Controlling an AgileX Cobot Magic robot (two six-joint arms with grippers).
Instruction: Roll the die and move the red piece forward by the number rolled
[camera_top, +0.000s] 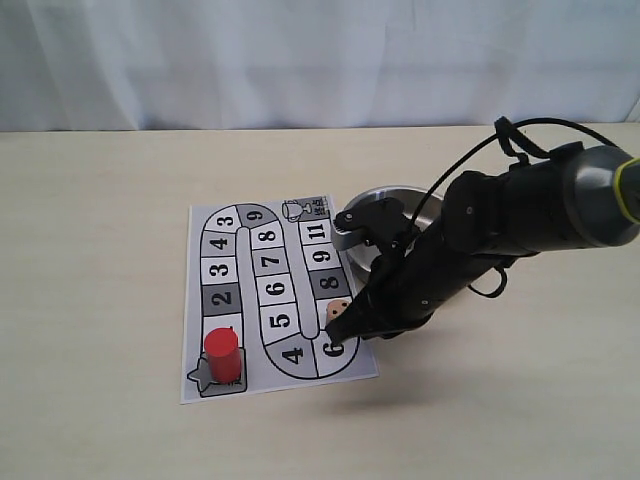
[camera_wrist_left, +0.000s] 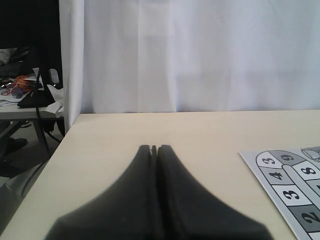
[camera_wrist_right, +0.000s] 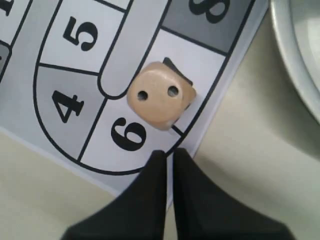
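The pale beige die (camera_wrist_right: 160, 96) lies on the board (camera_top: 270, 300) by the 6 square, two pips facing my right wrist camera; in the exterior view the die (camera_top: 339, 310) shows just past my right arm. My right gripper (camera_wrist_right: 169, 154) is shut and empty, its tips just short of the die, low over the board's edge (camera_top: 336, 333). The red piece (camera_top: 222, 355) stands upright on the start square at the board's near left corner. My left gripper (camera_wrist_left: 154, 149) is shut, empty, over bare table far from the board, and is out of the exterior view.
A shiny metal bowl (camera_top: 377, 200) sits beside the board's right edge, partly behind my right arm; its rim (camera_wrist_right: 295, 65) shows in the right wrist view. White curtain behind the table. Table's left edge (camera_wrist_left: 60, 145) lies near my left gripper.
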